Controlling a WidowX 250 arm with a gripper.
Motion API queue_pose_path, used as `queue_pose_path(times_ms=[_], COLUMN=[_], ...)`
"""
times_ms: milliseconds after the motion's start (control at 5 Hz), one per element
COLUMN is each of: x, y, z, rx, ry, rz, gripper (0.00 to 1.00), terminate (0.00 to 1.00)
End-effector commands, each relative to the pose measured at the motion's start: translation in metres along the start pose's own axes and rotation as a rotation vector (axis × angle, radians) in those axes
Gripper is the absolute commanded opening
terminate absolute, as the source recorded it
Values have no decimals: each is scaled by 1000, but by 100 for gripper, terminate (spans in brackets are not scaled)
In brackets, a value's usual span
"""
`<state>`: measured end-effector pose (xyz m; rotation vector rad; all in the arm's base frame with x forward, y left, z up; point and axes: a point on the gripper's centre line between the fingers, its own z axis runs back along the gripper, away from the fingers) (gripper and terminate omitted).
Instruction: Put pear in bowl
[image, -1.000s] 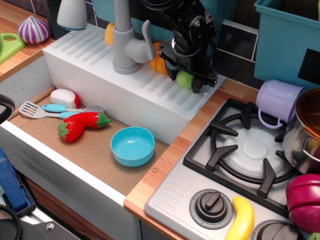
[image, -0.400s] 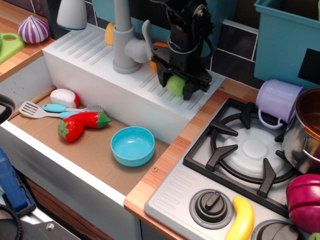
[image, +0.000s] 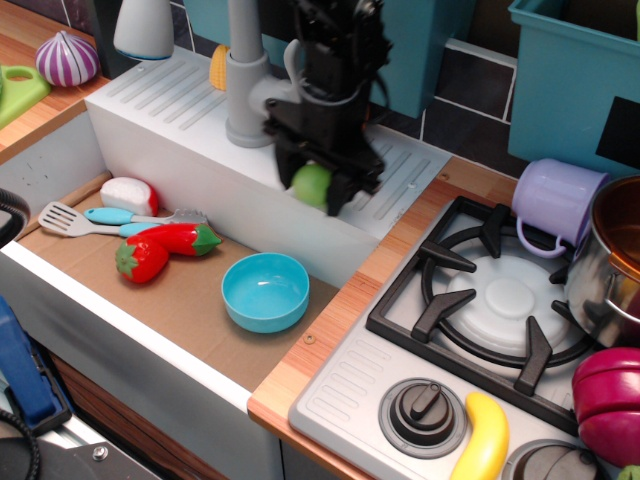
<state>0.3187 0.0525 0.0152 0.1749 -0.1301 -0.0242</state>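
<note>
My black gripper (image: 315, 190) is shut on the light-green pear (image: 311, 185) and holds it in the air over the front edge of the white drainboard (image: 180, 110). The light-blue bowl (image: 265, 291) sits empty on the brown sink floor, below the pear and a little to its left. The pear is well above the bowl and does not touch it. The arm hides the faucet's right side and whatever lies behind it.
A grey faucet (image: 246, 90) stands just left of the arm. A strawberry (image: 140, 261), red pepper (image: 185, 238), spatula (image: 90, 217) and red-white toy (image: 128, 195) lie left of the bowl. The stove (image: 500, 300), lilac mug (image: 553, 205), steel pot (image: 610, 270) and banana (image: 485, 440) are to the right.
The gripper has carried the pear left and forward, from the right back part of the drainboard to its front edge, closer to the bowl. Nothing else has moved.
</note>
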Motion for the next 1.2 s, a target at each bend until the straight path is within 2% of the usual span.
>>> queue_pose_path(times_ms=[0,200,400,600,800,1000], x=[-11,-24,-30,-27,-27,-27], y=[12,14,19,22,22,22], z=[11,5,-4,-7,-7,-7], rx=[64,75,82,88,88,88], ry=[-29,-36,-23,-22,-22,-22], rz=[-6,-15,-77,-105,-105,-105], gripper=[0,0,0,100,100,100], terminate=[0,0,0,0,0,100])
